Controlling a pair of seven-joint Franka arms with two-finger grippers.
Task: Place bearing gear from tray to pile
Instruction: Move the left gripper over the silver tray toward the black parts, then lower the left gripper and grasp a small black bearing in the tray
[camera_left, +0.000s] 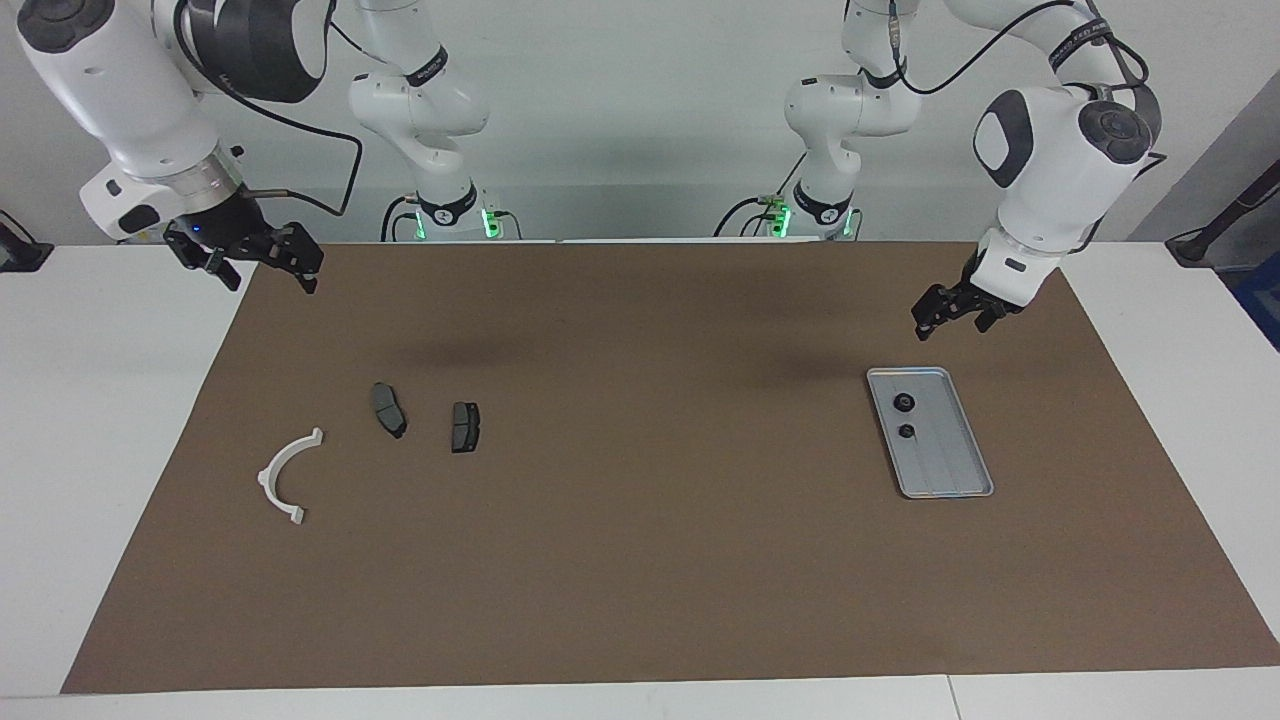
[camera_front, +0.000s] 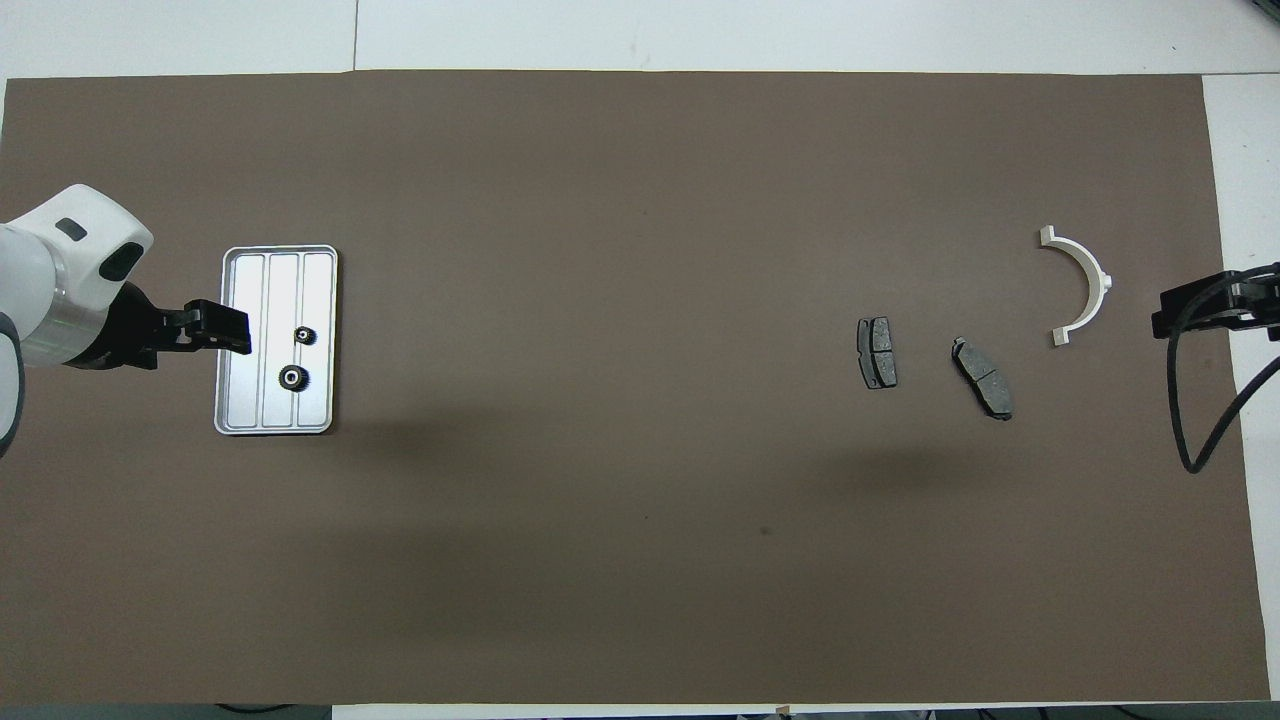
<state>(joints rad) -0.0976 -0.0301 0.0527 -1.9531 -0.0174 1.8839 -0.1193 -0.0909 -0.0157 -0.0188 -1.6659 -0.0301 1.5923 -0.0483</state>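
Working from the facing view first: my left gripper (camera_left: 945, 318) hangs in the air over the brown mat (camera_left: 640, 560), just short of the tray's (camera_left: 962, 492) end nearest the robots, with nothing in it and its jaws spread. Two small black gears sit in the tray, toward that same end: the larger gear (camera_left: 903, 403) nearer the robots, the smaller gear (camera_left: 907, 431) just beside it. The pile lies well apart, toward the right arm's end of the table: a white half-ring (camera_left: 283, 478) and two dark plates (camera_left: 389, 409) (camera_left: 465, 426). My right gripper (camera_left: 262, 267) waits, also wide and empty, over the mat's edge near its own base.

Switching to the overhead view: the left gripper (camera_front: 230, 328) overlaps the tray's rim (camera_front: 275, 430) here, but I judge that to be height, not contact. The larger gear (camera_front: 292, 377) and the smaller gear (camera_front: 306, 335) lie close together along one ridge.

To do this well, I would choose one gear, centre over it before descending, and turn the wrist so the fingers straddle it without nudging its neighbour or catching the ridge. I would close only once low enough, then lift straight up, since a small round part could slip or roll.
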